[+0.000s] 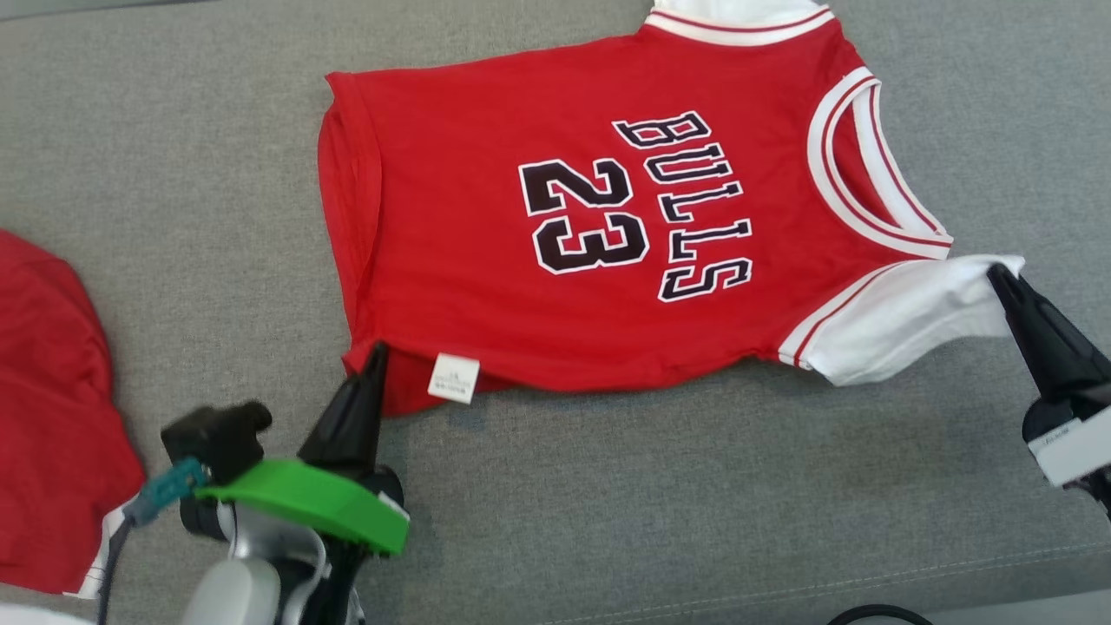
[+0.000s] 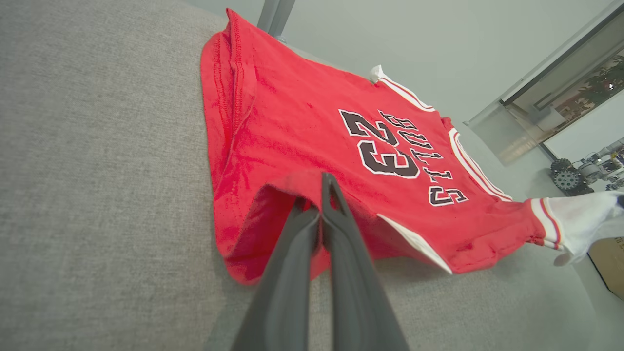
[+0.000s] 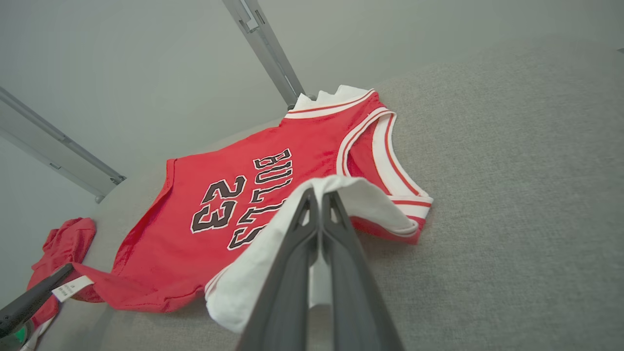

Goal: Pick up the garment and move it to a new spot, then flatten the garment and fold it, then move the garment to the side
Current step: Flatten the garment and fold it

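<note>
we see open grey cushion (image 1: 651, 503) along the near side of the jersey (image 1: 564, 260) and at far left; a second red garment (image 1: 52, 417) takes up the near left edge.

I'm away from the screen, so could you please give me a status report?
Left pincer shut on jersey hem corner. Right pincer shut on white sleeve. Jersey spread flat, unfolded. Second red garment lies apart, left.

The jersey (image 1: 486, 260) is red, with black, white-edged "BULLS 23" lettering, white trim striped red, a white sleeve (image 1: 911, 321) and a white label (image 1: 453, 378). The surface (image 1: 174, 130) is heathered grey. The left tool (image 1: 378, 351) and right tool (image 1: 998, 273) are black.
</note>
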Motion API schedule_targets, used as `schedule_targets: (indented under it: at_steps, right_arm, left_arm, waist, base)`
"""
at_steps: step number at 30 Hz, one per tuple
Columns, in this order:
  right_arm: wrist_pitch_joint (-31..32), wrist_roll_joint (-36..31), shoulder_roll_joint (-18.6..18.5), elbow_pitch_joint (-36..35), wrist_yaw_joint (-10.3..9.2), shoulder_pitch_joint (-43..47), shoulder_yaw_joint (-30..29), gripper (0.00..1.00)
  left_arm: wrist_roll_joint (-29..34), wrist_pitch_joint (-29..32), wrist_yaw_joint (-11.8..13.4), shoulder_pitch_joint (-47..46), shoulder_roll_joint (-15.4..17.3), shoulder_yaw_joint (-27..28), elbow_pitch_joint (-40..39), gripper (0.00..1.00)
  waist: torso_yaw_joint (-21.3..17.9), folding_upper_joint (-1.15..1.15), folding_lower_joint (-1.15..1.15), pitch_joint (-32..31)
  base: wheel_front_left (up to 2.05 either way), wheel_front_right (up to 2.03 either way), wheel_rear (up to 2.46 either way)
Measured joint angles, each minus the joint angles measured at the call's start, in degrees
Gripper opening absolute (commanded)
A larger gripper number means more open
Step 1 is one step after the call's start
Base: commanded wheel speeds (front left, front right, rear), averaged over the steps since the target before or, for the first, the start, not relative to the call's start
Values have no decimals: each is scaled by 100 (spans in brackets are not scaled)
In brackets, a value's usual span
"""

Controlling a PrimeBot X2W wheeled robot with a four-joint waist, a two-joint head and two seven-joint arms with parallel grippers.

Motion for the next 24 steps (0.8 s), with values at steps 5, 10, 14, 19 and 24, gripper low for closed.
schedule_targets:
  at_steps: [5,10,14,19,24]
  right_arm:
    - [757,-274,130,668,-1,-1319,170,0]
    - [1277,-519,478,1491,-1,-2552,397,0]
    - [1518,-764,681,2081,-1,-3262,682,0]
    - [1532,-951,832,2629,-1,-3857,1006,0]
    - [1335,-1104,892,3062,0,-4141,1276,100]
  left_arm:
    - [-18,813,231,-1410,132,86,133,0]
    - [36,1225,452,-2378,164,116,1070,0]
    - [183,1256,525,-2903,179,82,1768,0]
    - [298,1151,550,-3153,181,33,2279,0]
    - [318,1088,506,-3150,236,-7,2454,0]
  waist:
    - [34,0,0,422]
    - [110,0,0,801]
    - [160,0,0,1018]
    - [168,0,1,1123]
    - [141,0,0,1019]
  base:
    - [0,0,0]
    - [0,0,0]
    - [0,0,0]
    - [0,0,0]
    - [0,0,0]
